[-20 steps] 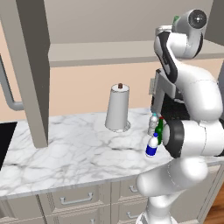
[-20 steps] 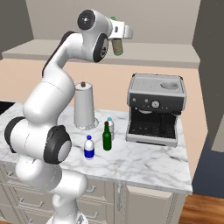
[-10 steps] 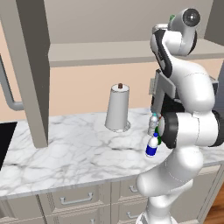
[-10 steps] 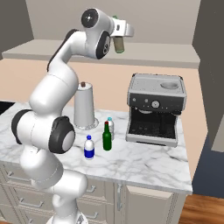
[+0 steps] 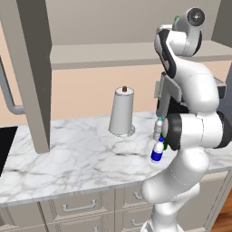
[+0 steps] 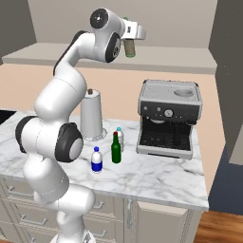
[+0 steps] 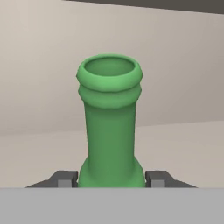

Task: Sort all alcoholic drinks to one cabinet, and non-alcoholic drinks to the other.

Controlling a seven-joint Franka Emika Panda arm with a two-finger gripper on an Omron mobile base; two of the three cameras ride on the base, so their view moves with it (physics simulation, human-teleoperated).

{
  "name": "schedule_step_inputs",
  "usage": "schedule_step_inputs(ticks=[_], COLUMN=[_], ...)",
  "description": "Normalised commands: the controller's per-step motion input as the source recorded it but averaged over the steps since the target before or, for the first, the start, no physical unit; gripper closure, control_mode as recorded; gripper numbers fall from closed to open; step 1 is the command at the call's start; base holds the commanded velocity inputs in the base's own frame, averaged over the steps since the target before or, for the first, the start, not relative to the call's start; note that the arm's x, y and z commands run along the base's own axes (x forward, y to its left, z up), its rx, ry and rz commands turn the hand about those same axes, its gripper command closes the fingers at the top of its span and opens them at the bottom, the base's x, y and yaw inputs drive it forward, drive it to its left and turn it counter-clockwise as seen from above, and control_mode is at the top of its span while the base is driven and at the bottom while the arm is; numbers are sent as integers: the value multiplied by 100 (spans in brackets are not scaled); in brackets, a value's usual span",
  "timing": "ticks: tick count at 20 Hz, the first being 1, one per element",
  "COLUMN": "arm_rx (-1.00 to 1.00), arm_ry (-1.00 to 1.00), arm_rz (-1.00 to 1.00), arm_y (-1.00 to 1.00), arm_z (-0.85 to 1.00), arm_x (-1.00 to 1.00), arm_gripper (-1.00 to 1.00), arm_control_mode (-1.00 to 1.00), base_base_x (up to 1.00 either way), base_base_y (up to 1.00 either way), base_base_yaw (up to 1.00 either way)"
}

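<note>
Gripper point(image 6: 129, 46) pinching olive-green bottle point(image 6: 129, 47) at cabinet shelf point(image 6: 180, 60); you'd next set it down at 12 o'clock.

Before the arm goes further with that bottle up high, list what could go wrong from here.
1. The gripper holds the olive-green bottle high over the cabinet shelf; a slip would likely drop the glass on the shelf.
2. The hand view shows the fingers clamping the bottle low on its neck, so it may tilt.
3. The bottle's base could knock the shelf going down.
</note>
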Motion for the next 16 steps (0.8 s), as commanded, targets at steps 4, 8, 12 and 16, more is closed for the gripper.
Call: schedule_step_inputs(ticks=[4,8,12,16], arm_rx=[0,0,1,2], arm_ry=[-2,-2,-1,0], arm_rz=[0,0,0,0], arm_y=[0,0,0,0], arm_z=[-38,-34,-19,-17], arm_x=[18,14,13,11], arm_gripper=[100,100,100,-100], arm_control_mode=[-100,-100,-100,-100], base_base_x=[0,0,0,0], base_base_y=[0,0,0,0], base_base_yaw=[0,0,0,0])
